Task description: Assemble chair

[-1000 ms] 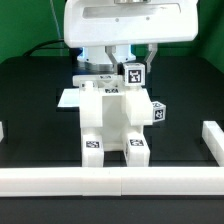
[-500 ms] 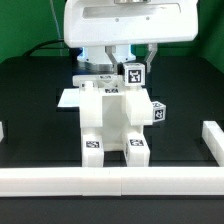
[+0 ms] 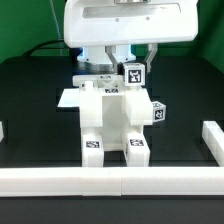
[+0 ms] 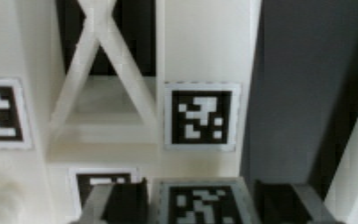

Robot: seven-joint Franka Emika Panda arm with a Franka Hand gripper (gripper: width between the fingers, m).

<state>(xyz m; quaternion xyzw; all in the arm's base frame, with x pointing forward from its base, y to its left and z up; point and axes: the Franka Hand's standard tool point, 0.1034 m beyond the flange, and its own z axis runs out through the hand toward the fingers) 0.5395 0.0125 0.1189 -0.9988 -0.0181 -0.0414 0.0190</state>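
**A:** Has anything moved for us in the last second?

**B:** Nothing. The marker board [image 3: 66,98] lies at the exterior view's left. The chair [image 3: 110,120] stands mid-surface [image 3: 30,110], with the end effector [image 3: 110,64] clenched at its top, probably on a chair part. We judge it is mid-hold.

**A:** And the wrist view?

**B:** It shows us a tag [image 4: 201,117] up close, but misses the tagged block [image 3: 157,113] beside the chair, rightward.

The chair [image 3: 110,120] is glossy white with black-and-white square tags [image 3: 93,146]. The table [image 3: 35,115] is black, the rails [image 3: 100,181] white, the backdrop [image 3: 25,25] green
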